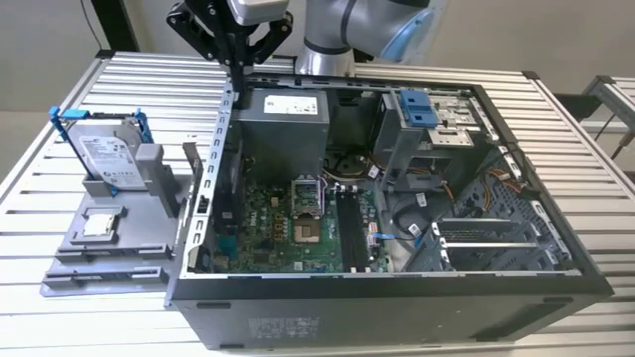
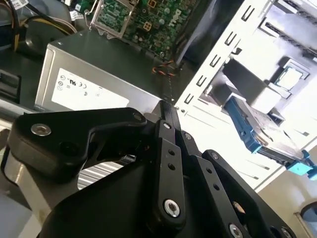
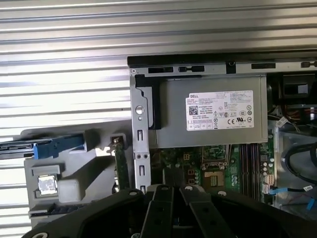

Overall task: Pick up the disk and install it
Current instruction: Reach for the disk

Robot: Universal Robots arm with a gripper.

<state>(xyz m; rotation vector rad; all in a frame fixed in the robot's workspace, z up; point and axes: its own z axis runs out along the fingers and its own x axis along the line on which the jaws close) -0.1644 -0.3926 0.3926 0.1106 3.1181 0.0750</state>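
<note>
The disk (image 1: 104, 152), silver-grey with a white label and blue rails, leans upright in a grey stand (image 1: 124, 249) on the exterior view's left, outside the open computer case (image 1: 397, 297). My gripper (image 1: 238, 68) hangs above the case's back corner by the power supply, well apart from the disk. Its black fingers are shut together with nothing between them. In the second wrist view the gripper (image 2: 166, 106) points at the case's edge, with the disk (image 2: 267, 136) off to one side. The first wrist view has the disk (image 3: 59, 146) edge-on beside the case and the gripper (image 3: 171, 191) low in the picture.
Inside the case lie a power supply (image 1: 282, 111), a green motherboard (image 1: 297, 223) and a drive cage with a bright-blue latch (image 1: 418, 108). A small square processor chip (image 1: 101, 223) rests on the stand. Everything sits on a slatted metal table (image 1: 149, 74).
</note>
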